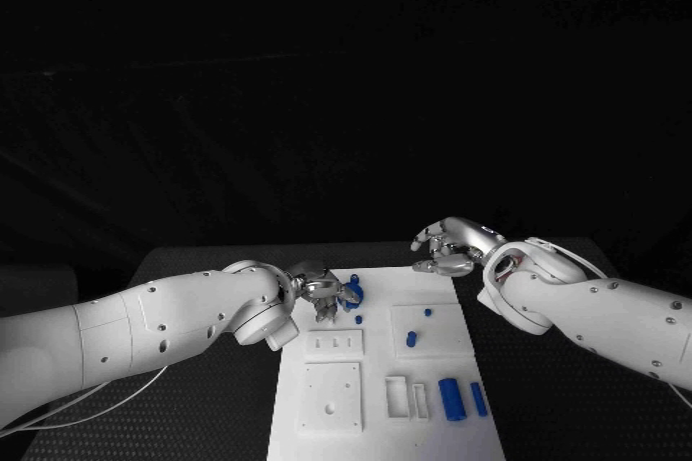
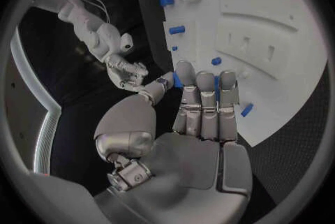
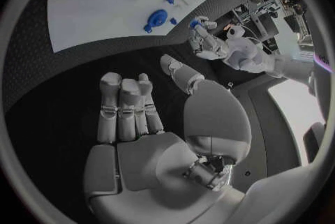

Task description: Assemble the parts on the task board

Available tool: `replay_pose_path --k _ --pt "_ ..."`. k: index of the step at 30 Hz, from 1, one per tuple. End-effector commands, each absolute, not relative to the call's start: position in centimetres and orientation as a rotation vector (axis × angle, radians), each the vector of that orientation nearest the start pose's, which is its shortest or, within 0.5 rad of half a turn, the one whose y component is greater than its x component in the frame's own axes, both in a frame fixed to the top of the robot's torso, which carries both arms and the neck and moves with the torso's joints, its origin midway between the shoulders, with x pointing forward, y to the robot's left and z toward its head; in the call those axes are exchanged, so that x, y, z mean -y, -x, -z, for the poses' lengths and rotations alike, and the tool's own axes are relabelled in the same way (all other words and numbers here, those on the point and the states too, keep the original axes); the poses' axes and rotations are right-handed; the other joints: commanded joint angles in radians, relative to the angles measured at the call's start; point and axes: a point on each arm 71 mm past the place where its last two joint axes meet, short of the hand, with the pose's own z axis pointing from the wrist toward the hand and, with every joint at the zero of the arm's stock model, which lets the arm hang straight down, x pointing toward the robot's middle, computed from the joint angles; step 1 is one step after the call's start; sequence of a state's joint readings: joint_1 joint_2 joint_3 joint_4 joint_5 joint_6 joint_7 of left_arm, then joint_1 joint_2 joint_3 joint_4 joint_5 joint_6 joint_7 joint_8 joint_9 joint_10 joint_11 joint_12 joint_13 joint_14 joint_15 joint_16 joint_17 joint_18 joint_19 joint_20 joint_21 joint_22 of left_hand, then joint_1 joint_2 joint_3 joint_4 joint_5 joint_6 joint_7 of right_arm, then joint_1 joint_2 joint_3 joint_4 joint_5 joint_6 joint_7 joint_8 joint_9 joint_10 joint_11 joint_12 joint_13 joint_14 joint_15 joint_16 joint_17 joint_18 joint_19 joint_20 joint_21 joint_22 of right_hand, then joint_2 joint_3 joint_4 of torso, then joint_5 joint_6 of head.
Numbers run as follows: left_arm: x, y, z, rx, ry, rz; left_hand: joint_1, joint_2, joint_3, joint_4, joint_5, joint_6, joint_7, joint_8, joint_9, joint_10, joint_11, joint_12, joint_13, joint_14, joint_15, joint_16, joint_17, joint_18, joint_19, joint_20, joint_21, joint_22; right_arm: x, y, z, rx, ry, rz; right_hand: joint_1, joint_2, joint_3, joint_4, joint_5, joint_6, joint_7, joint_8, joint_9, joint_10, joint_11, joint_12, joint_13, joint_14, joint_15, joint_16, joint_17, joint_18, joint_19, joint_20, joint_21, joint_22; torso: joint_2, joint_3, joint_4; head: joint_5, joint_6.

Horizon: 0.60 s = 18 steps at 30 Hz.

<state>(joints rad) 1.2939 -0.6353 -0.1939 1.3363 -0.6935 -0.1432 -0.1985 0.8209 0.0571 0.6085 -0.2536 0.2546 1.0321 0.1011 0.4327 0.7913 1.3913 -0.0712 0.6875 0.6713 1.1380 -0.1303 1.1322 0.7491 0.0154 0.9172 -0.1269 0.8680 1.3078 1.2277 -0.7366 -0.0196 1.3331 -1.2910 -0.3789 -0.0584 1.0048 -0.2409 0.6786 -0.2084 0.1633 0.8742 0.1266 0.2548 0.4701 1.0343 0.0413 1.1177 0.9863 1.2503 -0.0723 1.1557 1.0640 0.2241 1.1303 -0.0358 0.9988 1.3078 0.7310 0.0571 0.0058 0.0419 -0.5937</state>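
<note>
The white task board [image 1: 433, 356] lies in the middle of the black table. My left hand [image 1: 320, 289] hovers over the board's far left corner and pinches a small blue part [image 2: 162, 82] between thumb and fingertip; the same blue part [image 3: 194, 23] shows at its fingertips in the right wrist view. A round blue part [image 1: 352, 290] sits on the board right beside those fingers. My right hand [image 1: 450, 249] is raised over the black table just beyond the board's far right corner, fingers partly bent, thumb apart, holding nothing.
On the board lie a short blue peg [image 1: 411, 337], a tiny blue stud [image 1: 428, 310] and two blue cylinders [image 1: 451, 397] near the front right. White blocks [image 1: 333, 396] and upright white slots [image 1: 397, 393] stand on the near half.
</note>
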Motion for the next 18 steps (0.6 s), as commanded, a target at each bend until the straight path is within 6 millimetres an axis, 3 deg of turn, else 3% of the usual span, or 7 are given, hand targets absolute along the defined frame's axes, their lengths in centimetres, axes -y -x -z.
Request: replay_pose_path --k 1,9,11,13,14,16,18 --pt "-15.5 -50.9 22.9 -2.168 0.278 0.651 0.009 -0.003 0.005 0.005 0.006 0.121 -0.098 -0.004 0.223 -0.015 -0.028 0.009 -0.002 0.018 -0.008 0.009 -0.006 0.008 0.007 -0.102 0.011 0.021 21.7 -54.0 16.1 -1.563 -0.165 -0.74 0.005 0.002 -0.002 0.008 0.015 -0.026 0.03 -0.003 -0.002 -0.012 0.001 -0.001 -0.004 -0.008 0.005 -0.009 -0.003 0.038 -0.012 0.003 -0.006 0.003 -0.005 0.0018 -0.0023 0.01 -0.012" --pt "-15.4 -50.7 23.4 -2.231 0.203 0.525 0.016 -0.015 0.008 0.018 -0.009 0.141 -0.105 -0.022 0.26 0.013 -0.035 0.023 -0.012 0.043 -0.016 0.025 -0.023 0.011 0.02 -0.11 0.025 0.014 24.1 -56.4 14.0 -1.517 -0.323 -0.774 -0.002 0.016 -0.009 0.001 0.042 -0.023 0.033 0.0 -0.004 -0.054 0.005 -0.039 -0.043 -0.065 0.01 -0.062 -0.036 0.037 -0.073 0.033 -0.054 -0.003 -0.016 0.0026 -0.0046 0.017 -0.041" --pt "-15.2 -50.7 23.4 -2.224 0.185 0.512 0.018 -0.016 0.011 0.017 0.018 0.148 -0.106 -0.028 0.267 0.021 -0.036 0.024 -0.015 0.05 -0.016 0.027 -0.026 0.011 0.027 -0.11 0.024 0.012 24.5 -56.9 13.8 -1.508 -0.345 -0.777 -0.008 0.018 -0.009 -0.002 0.048 -0.024 0.036 0.001 -0.005 -0.076 0.008 -0.066 -0.067 -0.094 0.014 -0.093 -0.057 0.034 -0.102 0.045 -0.08 -0.01 -0.017 0.0026 -0.0051 0.019 -0.046" --pt "-15.1 -50.5 23.7 -2.232 0.17 0.499 0.016 -0.016 0.01 0.015 0.051 0.157 -0.108 -0.036 0.277 0.027 -0.038 0.026 -0.019 0.056 -0.017 0.03 -0.03 0.012 0.035 -0.111 0.023 0.012 24.8 -57.4 13.6 -1.491 -0.377 -0.78 -0.013 0.022 -0.008 -0.005 0.049 -0.024 0.04 0.003 -0.004 -0.101 0.014 -0.1 -0.098 -0.127 0.02 -0.132 -0.085 0.028 -0.138 0.062 -0.116 -0.022 -0.016 -0.0021 0.0014 0.014 -0.048" --pt "-15.1 -50.4 23.9 -2.237 0.162 0.491 0.015 -0.016 0.01 0.014 0.055 0.159 -0.108 -0.038 0.279 0.028 -0.038 0.026 -0.019 0.057 -0.018 0.03 -0.031 0.012 0.036 -0.111 0.023 0.012 25.0 -57.7 13.5 -1.479 -0.394 -0.782 -0.016 0.022 -0.006 -0.007 0.05 -0.026 0.044 0.004 -0.004 -0.114 0.018 -0.123 -0.121 -0.143 0.024 -0.16 -0.107 0.025 -0.159 0.072 -0.142 -0.032 -0.015 -0.0023 0.0021 0.011 -0.05" --pt "-15.0 -50.3 24.1 -2.236 0.145 0.481 0.014 -0.015 0.009 0.012 0.067 0.164 -0.11 -0.041 0.284 0.031 -0.04 0.029 -0.019 0.061 -0.018 0.033 -0.032 0.012 0.039 -0.111 0.023 0.013 25.2 -58.2 13.2 -1.43 -0.436 -0.805 -0.021 0.022 -0.003 -0.008 0.054 -0.03 0.051 0.005 -0.004 -0.136 0.026 -0.169 -0.169 -0.173 0.036 -0.213 -0.144 0.019 -0.195 0.09 -0.189 -0.052 -0.017 -0.0024 0.0033 0.009 -0.055" --pt "-15.0 -50.1 24.2 -2.239 0.134 0.471 0.011 -0.013 0.008 0.007 0.086 0.17 -0.111 -0.046 0.29 0.033 -0.041 0.033 -0.019 0.064 -0.019 0.037 -0.033 0.012 0.043 -0.112 0.024 0.014 25.4 -58.7 13.0 -1.402 -0.486 -0.828 -0.033 0.032 0.02 -0.012 0.065 -0.035 0.062 0.01 -0.003 -0.173 0.046 -0.299 -0.286 -0.245 0.079 -0.357 -0.232 -0.004 -0.301 0.128 -0.312 -0.113 -0.018 -0.0018 0.0034 0.01 -0.059"
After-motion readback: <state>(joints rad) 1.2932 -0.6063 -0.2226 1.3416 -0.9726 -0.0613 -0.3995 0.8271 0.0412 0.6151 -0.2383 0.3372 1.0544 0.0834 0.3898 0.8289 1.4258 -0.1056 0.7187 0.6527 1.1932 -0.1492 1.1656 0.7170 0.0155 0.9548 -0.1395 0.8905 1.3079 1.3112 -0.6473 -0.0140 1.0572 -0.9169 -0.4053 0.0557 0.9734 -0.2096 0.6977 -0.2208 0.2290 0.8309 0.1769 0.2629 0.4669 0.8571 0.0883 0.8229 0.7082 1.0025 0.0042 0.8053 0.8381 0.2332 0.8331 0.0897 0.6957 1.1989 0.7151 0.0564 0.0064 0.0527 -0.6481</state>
